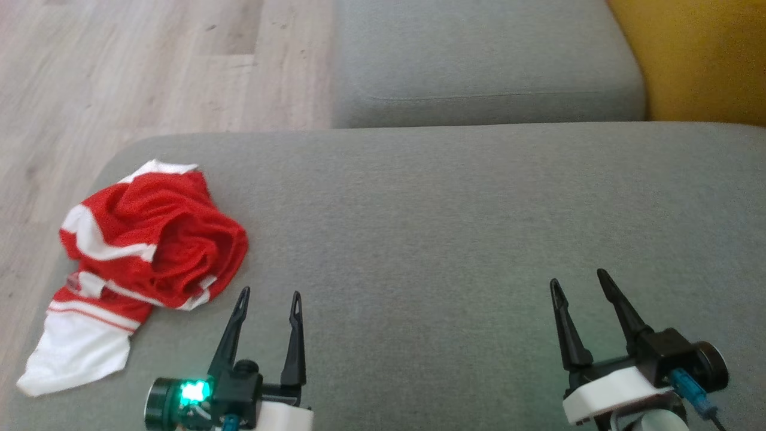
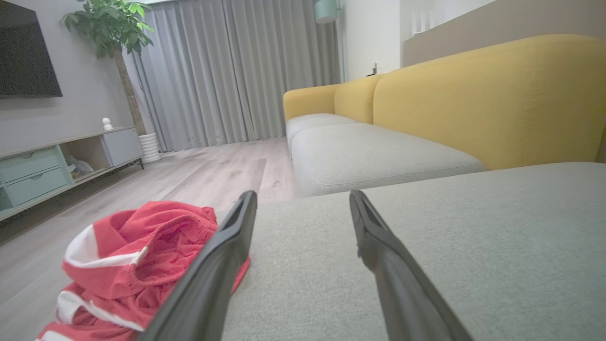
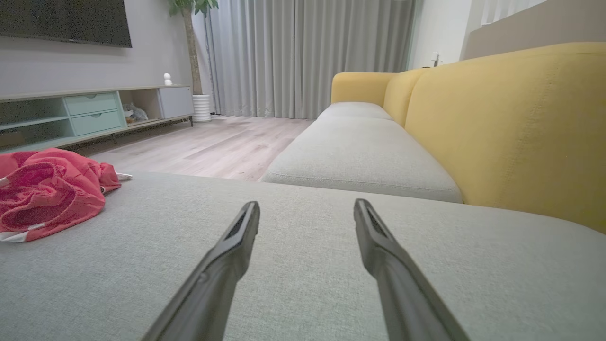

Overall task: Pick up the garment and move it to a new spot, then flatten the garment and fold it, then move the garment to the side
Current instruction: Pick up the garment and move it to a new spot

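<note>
A red and white garment lies crumpled in a heap at the left end of the grey cushion, one white part hanging toward the cushion's left edge. My left gripper stands open just right of the heap, nothing between its fingers. In the left wrist view the garment sits left of the left gripper, partly behind one finger. Far to the right my right gripper is open and empty over bare cushion. From the right wrist the garment shows at the far left, well away from the right gripper.
A second grey seat cushion lies beyond, with a yellow backrest at the right. Wooden floor borders the cushion's left side. A cabinet, a plant and curtains stand across the room.
</note>
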You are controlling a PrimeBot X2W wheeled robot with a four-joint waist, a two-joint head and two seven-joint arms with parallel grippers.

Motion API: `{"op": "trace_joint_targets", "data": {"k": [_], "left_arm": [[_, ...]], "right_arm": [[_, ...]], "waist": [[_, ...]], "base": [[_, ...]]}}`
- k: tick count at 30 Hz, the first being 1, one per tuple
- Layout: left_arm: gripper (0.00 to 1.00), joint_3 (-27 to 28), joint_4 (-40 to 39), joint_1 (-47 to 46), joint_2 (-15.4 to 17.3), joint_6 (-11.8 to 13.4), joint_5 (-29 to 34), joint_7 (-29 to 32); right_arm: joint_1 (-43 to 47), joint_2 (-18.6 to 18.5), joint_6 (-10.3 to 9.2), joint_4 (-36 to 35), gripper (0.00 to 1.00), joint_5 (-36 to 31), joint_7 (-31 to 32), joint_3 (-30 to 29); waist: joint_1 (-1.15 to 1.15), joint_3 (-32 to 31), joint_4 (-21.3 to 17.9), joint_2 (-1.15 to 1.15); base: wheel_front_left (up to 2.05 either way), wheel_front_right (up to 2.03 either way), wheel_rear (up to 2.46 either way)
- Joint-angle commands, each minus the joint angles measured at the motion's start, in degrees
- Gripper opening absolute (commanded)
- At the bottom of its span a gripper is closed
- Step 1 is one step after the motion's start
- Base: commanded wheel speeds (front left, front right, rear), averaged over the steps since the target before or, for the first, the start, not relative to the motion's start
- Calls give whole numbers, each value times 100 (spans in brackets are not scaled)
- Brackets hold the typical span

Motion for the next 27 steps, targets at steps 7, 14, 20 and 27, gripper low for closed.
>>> {"op": "trace_joint_targets", "data": {"k": [7, 14, 20, 27], "left_arm": [[100, 380, -162, -203, 21, 89, 38, -55], [100, 632, -258, -175, 103, 176, 55, -55], [100, 857, -380, -135, 165, 214, 39, -55], [100, 1008, -445, -894, 274, 113, 84, -55]], "right_arm": [[-136, -52, -4, -266, 100, -28, -62, 42], [-158, -52, -4, -304, 100, -20, -62, -41], [-167, -52, -4, -325, 100, -72, -62, -131], [-240, -52, -4, -354, 100, -440, -62, -360]], "waist": [[0, 161, 835, 0], [0, 283, 1847, 0], [0, 402, 2401, 0], [0, 985, 2649, 0]], "base": [[0, 0, 0], [0, 0, 0], [0, 0, 0], [0, 0, 0]]}}
